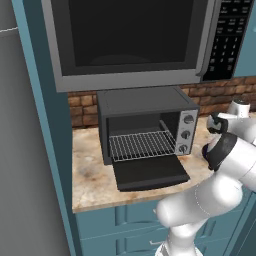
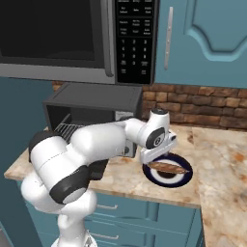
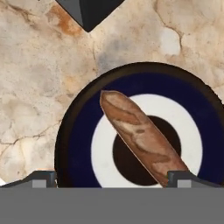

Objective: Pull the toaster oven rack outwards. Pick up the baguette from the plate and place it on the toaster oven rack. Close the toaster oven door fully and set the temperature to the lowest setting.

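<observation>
The toaster oven [image 1: 145, 125] stands on the counter under the microwave. Its door [image 1: 149, 173] is dropped open and lies flat. The wire rack [image 1: 141, 145] lies in the cavity, its front edge at the opening. To the right of the oven, the orange-brown baguette [image 2: 168, 167] [image 3: 142, 138] lies slantwise on a dark blue and white plate [image 2: 185, 174] [image 3: 78, 144]. My gripper [image 2: 155, 161] [image 3: 113, 179] hangs open just above the plate. One fingertip [image 3: 43, 178] stands left of the loaf and the other at its near end, with nothing held.
A large microwave [image 1: 130, 40] with a keypad [image 2: 135, 43] hangs above the oven. A brick backsplash [image 2: 202, 103] runs behind the counter. A dark corner of the oven body [image 3: 89, 11] shows near the plate. Marble counter [image 2: 222, 164] stretches right of the plate.
</observation>
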